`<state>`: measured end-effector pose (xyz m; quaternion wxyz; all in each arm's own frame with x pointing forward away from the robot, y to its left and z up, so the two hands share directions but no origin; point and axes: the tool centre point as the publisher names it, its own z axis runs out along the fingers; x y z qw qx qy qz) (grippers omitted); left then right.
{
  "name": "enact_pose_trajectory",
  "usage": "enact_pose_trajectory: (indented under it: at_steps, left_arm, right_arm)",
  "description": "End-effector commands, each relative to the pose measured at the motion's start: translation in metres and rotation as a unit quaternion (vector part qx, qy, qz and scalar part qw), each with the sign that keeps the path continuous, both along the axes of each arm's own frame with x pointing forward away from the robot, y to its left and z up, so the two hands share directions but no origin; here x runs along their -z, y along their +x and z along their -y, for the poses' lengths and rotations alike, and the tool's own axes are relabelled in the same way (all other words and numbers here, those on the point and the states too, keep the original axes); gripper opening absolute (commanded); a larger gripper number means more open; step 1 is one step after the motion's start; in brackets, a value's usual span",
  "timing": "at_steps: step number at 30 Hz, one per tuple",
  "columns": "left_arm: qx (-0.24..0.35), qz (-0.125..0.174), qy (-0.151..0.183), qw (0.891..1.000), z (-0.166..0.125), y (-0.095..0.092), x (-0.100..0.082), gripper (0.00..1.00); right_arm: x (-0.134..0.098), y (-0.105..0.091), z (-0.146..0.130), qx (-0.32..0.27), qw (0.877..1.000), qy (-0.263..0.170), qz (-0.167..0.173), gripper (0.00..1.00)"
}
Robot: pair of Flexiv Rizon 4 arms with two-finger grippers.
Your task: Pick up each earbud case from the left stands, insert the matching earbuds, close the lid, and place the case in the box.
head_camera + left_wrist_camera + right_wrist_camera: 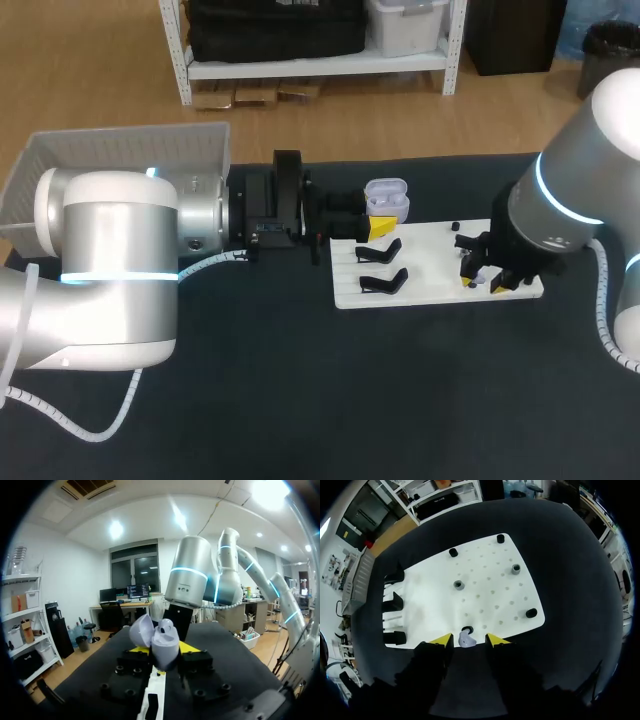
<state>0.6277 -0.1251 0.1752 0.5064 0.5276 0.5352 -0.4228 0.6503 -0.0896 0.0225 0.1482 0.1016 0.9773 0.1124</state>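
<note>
Lavender earbud case (pixel 159 639), lid open, sits clamped in my left jaws; my right jaws hang open astride an earbud (pixel 466 639).

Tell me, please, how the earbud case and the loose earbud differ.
The earbud case is far larger than the earbud. The earbud case is clamped in the left jaws, lid open; the earbud rests at the white board's edge, untouched between the open right jaws. Both are lavender.

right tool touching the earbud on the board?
Apart. Right wrist view: the earbud sits between the right tool's yellow tips, with a clear gap on each side.
</note>
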Motion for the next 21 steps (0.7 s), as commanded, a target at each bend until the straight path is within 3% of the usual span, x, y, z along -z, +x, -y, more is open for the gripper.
enact_pose_trajectory:
  at_steps: [1, 21]
  left_arm:
    - [-0.005, 0.004, -0.004, 1.000, 0.0005, -0.0019, 0.0020, 0.00]
    - [-0.005, 0.004, -0.004, 1.000, 0.0005, -0.0019, 0.0020, 0.00]
  right_arm:
    - [-0.0003, 0.0014, -0.0007, 0.000, 1.000, -0.001, -0.003, 0.38]
    - [0.0014, 0.0012, -0.0053, 0.005, 1.000, -0.002, -0.007, 0.22]
